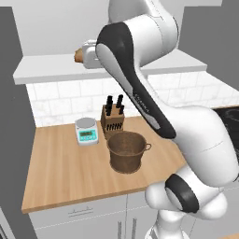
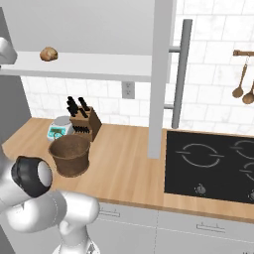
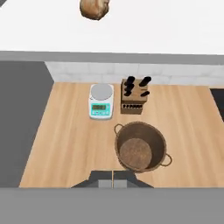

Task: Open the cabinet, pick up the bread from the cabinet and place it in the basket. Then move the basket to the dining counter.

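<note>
The cabinet stands open, its door (image 2: 161, 74) swung out edge-on with the long bar handle (image 2: 181, 74). A small round brown bread (image 2: 48, 53) lies on the white cabinet shelf (image 1: 56, 67), apart from my hand. My gripper (image 3: 113, 180) hovers in front of and above that shelf, pointing down, with its fingertips together and nothing between them. In the left base view the hand (image 1: 91, 57) sits just right of the bread (image 1: 79, 55). The empty woven basket (image 1: 126, 151) stands on the wooden worktop below, straight under the gripper in the hand view (image 3: 141, 148). The dining counter is out of view.
Behind the basket stand a knife block (image 1: 112, 119) and a small kitchen scale (image 1: 87, 130). A black hob (image 2: 213, 163) is set into the worktop at the right, with wooden spoons (image 2: 243, 79) hanging on the tiled wall. Another grey door (image 1: 9, 121) stands open at the left.
</note>
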You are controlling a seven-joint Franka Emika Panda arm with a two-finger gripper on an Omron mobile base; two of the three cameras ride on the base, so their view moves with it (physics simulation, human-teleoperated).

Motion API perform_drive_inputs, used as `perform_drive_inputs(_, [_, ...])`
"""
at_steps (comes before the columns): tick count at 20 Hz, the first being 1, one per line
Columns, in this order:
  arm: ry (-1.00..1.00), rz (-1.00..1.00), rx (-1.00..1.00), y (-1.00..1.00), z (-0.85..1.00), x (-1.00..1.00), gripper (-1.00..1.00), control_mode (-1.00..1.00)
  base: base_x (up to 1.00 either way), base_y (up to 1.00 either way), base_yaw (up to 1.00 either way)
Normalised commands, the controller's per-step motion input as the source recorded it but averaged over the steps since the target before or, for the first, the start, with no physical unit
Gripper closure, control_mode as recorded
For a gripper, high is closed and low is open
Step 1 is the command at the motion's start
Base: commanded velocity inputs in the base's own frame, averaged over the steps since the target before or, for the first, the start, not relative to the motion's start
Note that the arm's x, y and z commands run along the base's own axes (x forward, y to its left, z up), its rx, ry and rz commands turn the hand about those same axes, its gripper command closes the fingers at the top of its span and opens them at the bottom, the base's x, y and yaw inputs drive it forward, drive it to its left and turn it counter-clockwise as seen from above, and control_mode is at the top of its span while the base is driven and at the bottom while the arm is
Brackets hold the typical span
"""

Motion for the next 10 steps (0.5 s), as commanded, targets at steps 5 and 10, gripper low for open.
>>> perform_drive_inputs(5, [-0.57, 0.1, -0.05, -0.13, -0.53, 0.44, 1.0, -1.0, 0.0, 0.0, 0.0])
perform_drive_inputs(10, [-0.27, 0.09, 0.02, -0.03, 0.04, 0.83, -1.0, -1.0, 0.0, 0.0, 0.0])
